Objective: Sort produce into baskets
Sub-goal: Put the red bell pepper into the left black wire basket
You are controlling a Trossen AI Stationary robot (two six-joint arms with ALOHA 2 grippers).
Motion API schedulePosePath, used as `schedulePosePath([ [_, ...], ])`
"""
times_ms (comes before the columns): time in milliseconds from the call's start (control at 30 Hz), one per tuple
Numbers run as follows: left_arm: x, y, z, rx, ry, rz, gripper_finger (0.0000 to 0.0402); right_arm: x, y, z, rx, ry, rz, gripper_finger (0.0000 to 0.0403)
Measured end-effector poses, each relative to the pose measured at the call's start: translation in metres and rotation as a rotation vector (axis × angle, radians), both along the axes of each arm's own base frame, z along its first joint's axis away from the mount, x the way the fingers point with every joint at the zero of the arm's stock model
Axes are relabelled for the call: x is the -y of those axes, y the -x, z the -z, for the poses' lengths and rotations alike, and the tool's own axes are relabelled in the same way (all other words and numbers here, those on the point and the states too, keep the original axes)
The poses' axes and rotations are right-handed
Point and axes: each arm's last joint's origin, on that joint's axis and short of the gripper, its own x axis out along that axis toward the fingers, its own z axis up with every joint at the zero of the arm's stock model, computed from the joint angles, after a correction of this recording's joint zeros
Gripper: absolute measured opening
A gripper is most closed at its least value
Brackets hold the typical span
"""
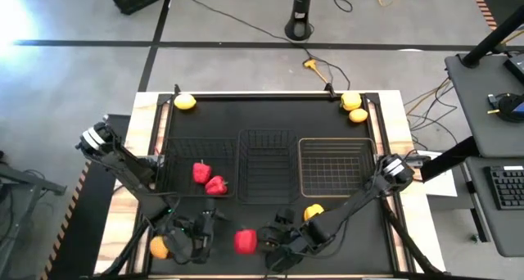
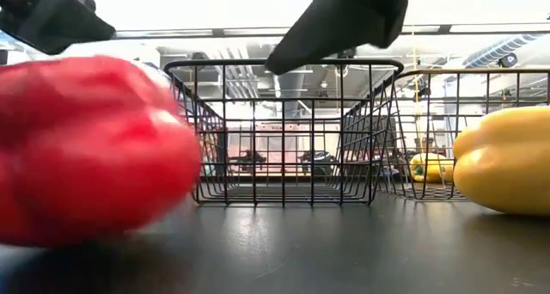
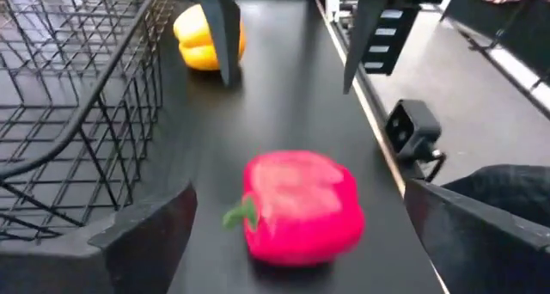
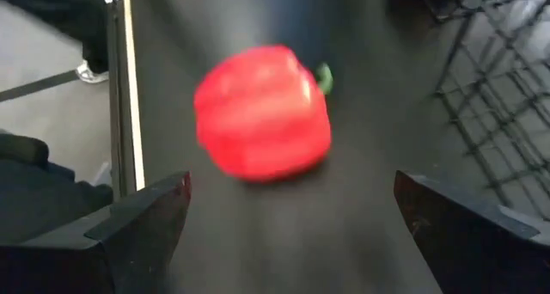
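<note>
A red bell pepper (image 1: 245, 241) lies on the black mat near the table's front edge, between my two grippers. My left gripper (image 1: 206, 231) is open on its left; in the left wrist view the pepper (image 3: 296, 208) lies between the spread fingers without touching them. My right gripper (image 1: 277, 233) is open on its right, with the pepper (image 4: 262, 113) just ahead of its fingers. Two red peppers (image 1: 209, 178) lie in the left black basket (image 1: 172, 180). A yellow pepper (image 1: 313, 212) rests on the mat by my right arm, and an orange fruit by my left wrist.
The narrow black basket (image 1: 266, 137) and the pale wire basket (image 1: 336, 142) hold nothing. One lemon (image 1: 186, 101) lies at the mat's far left corner and two lemons (image 1: 354, 108) at its far right corner. The table's front edge is close to both grippers.
</note>
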Motion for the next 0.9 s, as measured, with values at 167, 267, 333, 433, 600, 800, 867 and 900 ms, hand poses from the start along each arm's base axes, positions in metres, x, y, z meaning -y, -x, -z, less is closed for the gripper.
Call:
schedulePosePath([
  [167,0.003,-0.006,0.015,-0.033,-0.052,-0.002,0.0398,0.001,0.01,-0.013,-0.012,-0.009,0.022,0.0398],
  [267,0.008,-0.011,0.022,-0.037,-0.056,-0.002,0.04,0.0,0.01,-0.015,-0.005,-0.018,0.024,0.0398],
  [333,0.013,-0.016,0.025,-0.038,-0.058,-0.009,0.04,0.0,0.01,-0.013,-0.009,-0.015,0.025,0.0398],
  [433,0.022,-0.024,0.029,-0.044,-0.073,-0.01,0.04,0.0,0.009,-0.011,-0.01,-0.01,0.023,0.0398],
  [600,0.04,-0.04,0.04,-0.058,-0.124,0.007,0.04,-0.002,0.006,0.001,-0.033,0.024,0.001,0.0398],
  [800,0.05,-0.055,0.041,-0.081,-0.192,-0.045,0.04,-0.007,0.006,0.012,-0.053,0.032,-0.023,0.0398],
  [867,0.05,-0.058,0.039,-0.08,-0.179,-0.059,0.04,-0.008,0.006,0.014,-0.054,0.034,-0.029,0.0398],
  [900,0.049,-0.06,0.039,-0.08,-0.171,-0.068,0.04,-0.008,0.005,0.015,-0.05,0.035,-0.031,0.0398],
])
